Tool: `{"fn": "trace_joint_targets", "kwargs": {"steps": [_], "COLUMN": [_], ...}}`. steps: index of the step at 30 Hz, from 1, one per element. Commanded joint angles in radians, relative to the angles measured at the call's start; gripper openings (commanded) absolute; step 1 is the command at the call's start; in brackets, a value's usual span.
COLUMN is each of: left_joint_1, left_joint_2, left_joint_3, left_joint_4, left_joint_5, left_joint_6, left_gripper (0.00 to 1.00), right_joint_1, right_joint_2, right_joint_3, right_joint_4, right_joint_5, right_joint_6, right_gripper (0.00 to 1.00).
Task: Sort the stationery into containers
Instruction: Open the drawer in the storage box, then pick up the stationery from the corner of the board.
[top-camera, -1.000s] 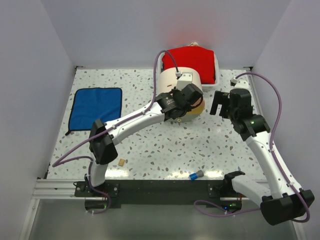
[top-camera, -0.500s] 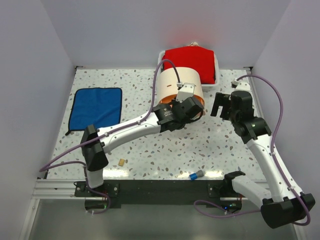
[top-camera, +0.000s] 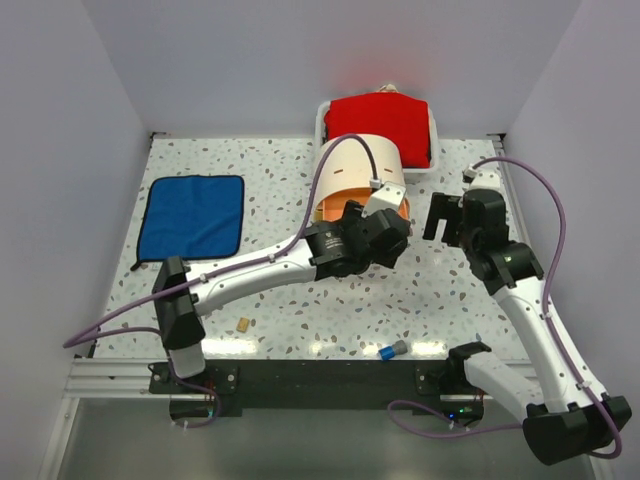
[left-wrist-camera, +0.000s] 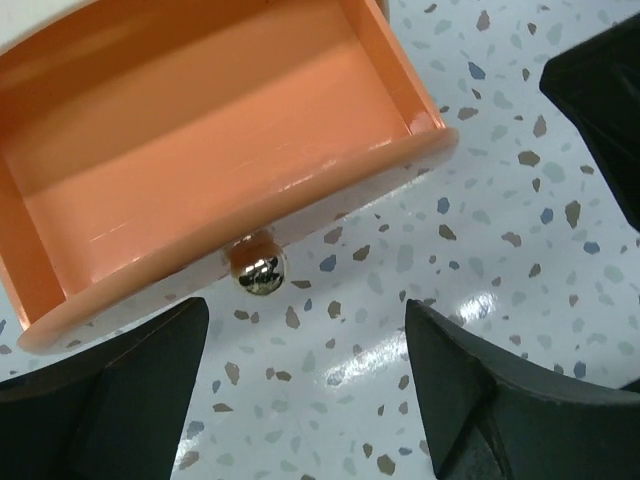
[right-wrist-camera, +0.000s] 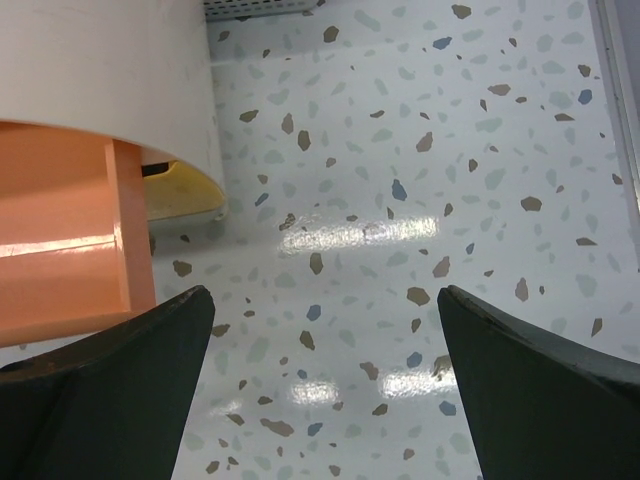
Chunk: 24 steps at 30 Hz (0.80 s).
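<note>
The cream half-cylinder unit stands at the back centre with one orange drawer pulled out; the drawer is empty inside. Its gold knob hangs free just beyond my left gripper, which is open with only bare table between its fingers. From above, the left gripper sits at the drawer's front. My right gripper is open and empty to the right of the unit. A tan eraser and a blue-grey cap piece lie near the front edge.
A blue cloth lies flat at the left. A white tray holding a red cloth stands behind the unit. A yellow drawer shows below the orange one in the right wrist view. Walls close in on three sides.
My left gripper drew back toward the near edge, pulling the orange drawer out, then opened and let go of the knob. The right arm barely shifted.
</note>
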Motion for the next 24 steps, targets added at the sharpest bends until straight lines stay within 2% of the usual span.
{"fn": "trace_joint_targets", "kwargs": {"steps": [1,2,4,5,6,7,8,10,11,12,14,15,16,17,18,20,21,24], "left_joint_1": [0.018,0.018,0.021,0.021,0.021,0.022,0.021,0.024,0.024,0.025,0.036,0.111,0.171,0.227,0.327,0.41,0.482,0.574], "left_joint_2": [-0.164,-0.219,-0.27,-0.342,-0.389,-0.448,-0.574,-0.704,-0.811,-0.853,-0.936,-0.96,-0.988,-1.028,-1.031,-1.031,-1.031,-1.014], "left_joint_3": [-0.066,-0.133,-0.179,-0.24,-0.288,-0.344,-0.477,-0.601,-0.683,-0.711,-0.745,-0.755,-0.8,-0.817,-0.825,-0.847,-0.863,-0.908], "left_joint_4": [0.083,0.095,0.092,0.112,0.143,0.242,0.306,0.484,0.523,0.549,0.557,0.545,0.555,0.566,0.551,0.549,0.58,0.632], "left_joint_5": [0.235,0.289,0.373,0.401,0.415,0.432,0.432,0.398,0.372,0.342,0.234,0.243,0.304,0.295,0.283,0.265,0.263,0.268], "left_joint_6": [0.211,0.349,0.456,0.576,0.637,0.715,0.748,0.789,0.8,0.806,0.832,0.849,0.866,0.858,0.855,0.86,0.861,0.937], "left_gripper": [0.85,0.87,0.97,1.0,1.0,1.0,1.0,1.0,1.0,1.0,1.0,1.0,1.0,1.0,1.0,1.0,1.0,1.0], "right_joint_1": [-0.003,-0.004,-0.003,-0.003,-0.004,-0.003,-0.003,-0.004,-0.004,-0.001,-0.001,-0.001,-0.003,-0.001,-0.001,-0.001,0.0,0.025], "right_joint_2": [-0.027,-0.03,-0.05,-0.057,-0.071,-0.099,-0.117,-0.174,-0.186,-0.197,-0.186,-0.165,-0.14,-0.076,-0.045,0.005,0.009,-0.007], "right_joint_3": [0.034,0.039,0.037,0.033,0.03,0.021,0.02,0.034,0.046,0.065,0.125,0.149,0.155,0.162,0.166,0.14,0.087,-0.019], "right_joint_4": [-0.051,-0.063,-0.088,-0.091,-0.099,-0.102,-0.111,-0.157,-0.192,-0.312,-0.544,-0.61,-0.669,-0.783,-0.833,-0.913,-0.907,-0.802], "right_joint_5": [0.0,-0.006,-0.026,-0.038,-0.055,-0.088,-0.159,-0.287,-0.37,-0.57,-0.708,-0.762,-0.78,-0.796,-0.82,-0.819,-0.804,-0.805], "right_joint_6": [-0.053,-0.07,-0.159,-0.189,-0.27,-0.344,-0.396,-0.568,-0.649,-0.87,-1.079,-1.206,-1.258,-1.314,-1.436,-1.606,-1.634,-1.641], "right_gripper": [0.99,0.99,0.99,0.99,0.99,0.99,0.99,0.99,0.99,0.99,0.99,0.98,0.97,0.94,0.91,0.84,0.82,0.77]}}
